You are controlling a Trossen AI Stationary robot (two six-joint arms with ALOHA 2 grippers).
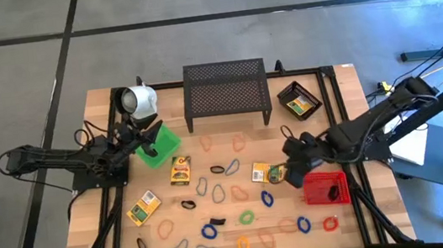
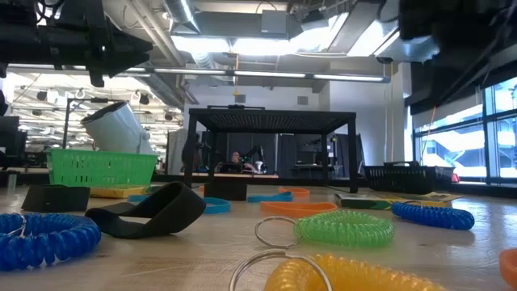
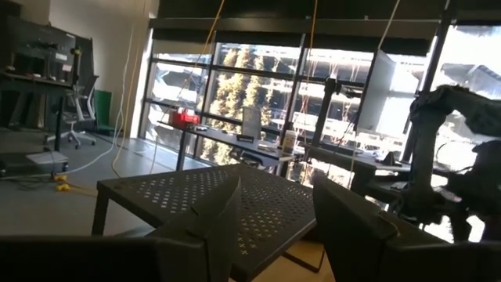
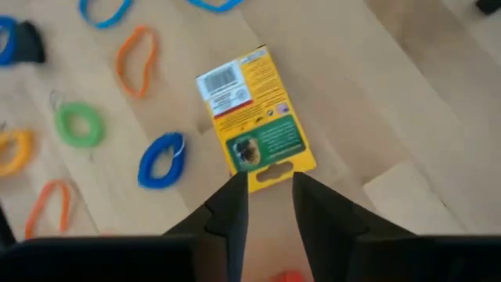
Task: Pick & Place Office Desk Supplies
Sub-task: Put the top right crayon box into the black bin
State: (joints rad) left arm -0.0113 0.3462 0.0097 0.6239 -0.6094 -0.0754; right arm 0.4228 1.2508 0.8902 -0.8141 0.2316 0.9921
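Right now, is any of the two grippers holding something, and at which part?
The right gripper has its jaws above the hanger-tab edge of a yellow box; it holds nothing. The left gripper holds nothing.
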